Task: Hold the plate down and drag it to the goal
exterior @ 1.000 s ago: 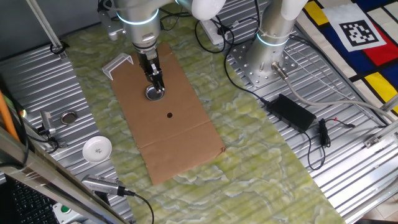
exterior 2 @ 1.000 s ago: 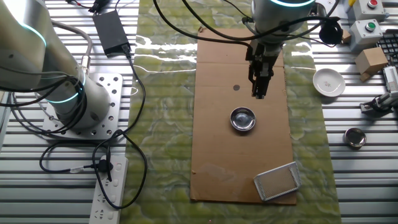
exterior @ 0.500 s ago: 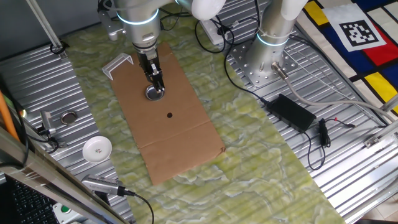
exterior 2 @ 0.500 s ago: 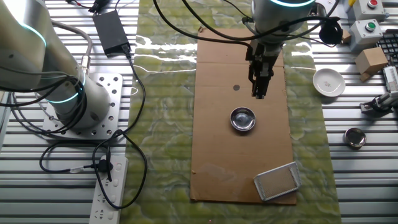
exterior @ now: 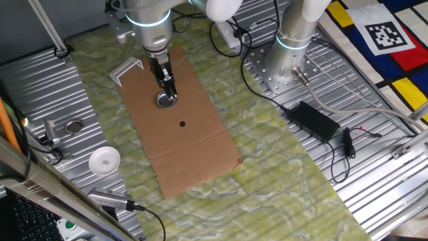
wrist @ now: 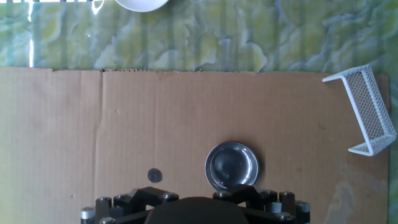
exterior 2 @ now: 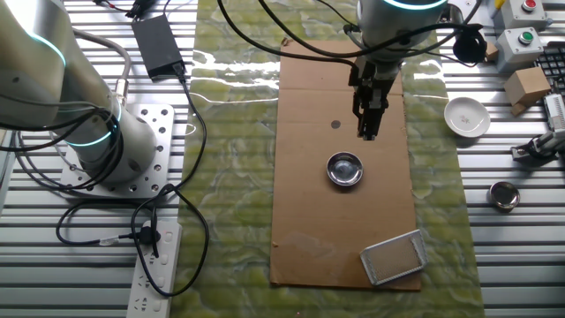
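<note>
The plate (exterior: 166, 100) is a small silvery disc lying on the brown cardboard sheet (exterior: 194, 154); it also shows in the other fixed view (exterior 2: 344, 168) and in the hand view (wrist: 232, 167). The goal, a white angular bracket (exterior: 127, 69), stands at the cardboard's corner (exterior 2: 395, 257) and at the right edge of the hand view (wrist: 367, 112). My gripper (exterior: 169, 92) points down over the plate, fingers together in a narrow tip, holding nothing. It seems to hover well above the plate. The hand view shows only the gripper's base, not the fingertips.
A black dot (exterior: 182, 123) marks the cardboard beside the plate. A white round dish (exterior: 104, 160) and another metal ring (exterior: 73, 126) lie off the cardboard on the ribbed table. A second arm's base (exterior: 287, 63), a power brick (exterior: 314, 119) and cables are to the side.
</note>
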`<state>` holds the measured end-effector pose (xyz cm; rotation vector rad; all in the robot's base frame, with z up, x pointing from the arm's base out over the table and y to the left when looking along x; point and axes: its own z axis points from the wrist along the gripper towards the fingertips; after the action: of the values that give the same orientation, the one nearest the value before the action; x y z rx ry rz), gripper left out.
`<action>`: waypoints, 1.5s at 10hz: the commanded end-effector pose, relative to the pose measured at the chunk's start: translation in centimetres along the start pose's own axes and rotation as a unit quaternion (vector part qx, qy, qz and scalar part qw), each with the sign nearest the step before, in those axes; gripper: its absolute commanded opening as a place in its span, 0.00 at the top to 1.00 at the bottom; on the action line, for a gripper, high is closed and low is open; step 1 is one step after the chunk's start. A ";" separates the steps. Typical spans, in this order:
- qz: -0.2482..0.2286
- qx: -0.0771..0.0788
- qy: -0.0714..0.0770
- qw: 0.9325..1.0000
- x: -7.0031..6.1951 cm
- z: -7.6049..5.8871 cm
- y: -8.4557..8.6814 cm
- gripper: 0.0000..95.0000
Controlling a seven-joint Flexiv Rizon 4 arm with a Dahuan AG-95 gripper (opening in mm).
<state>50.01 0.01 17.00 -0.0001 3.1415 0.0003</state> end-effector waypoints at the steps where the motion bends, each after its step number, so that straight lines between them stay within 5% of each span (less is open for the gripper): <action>1: -0.138 0.007 0.020 0.990 0.0 0.0 0.0 1.00; 10: -0.148 0.027 0.028 0.988 -0.1 0.5 -0.2 1.00; 13: -0.173 0.061 0.037 0.982 -0.6 2.8 -0.8 1.00; 15: -0.184 0.059 0.037 0.981 -0.8 5.3 -1.6 1.00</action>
<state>50.77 -1.57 11.68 -0.5922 3.1546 -0.1906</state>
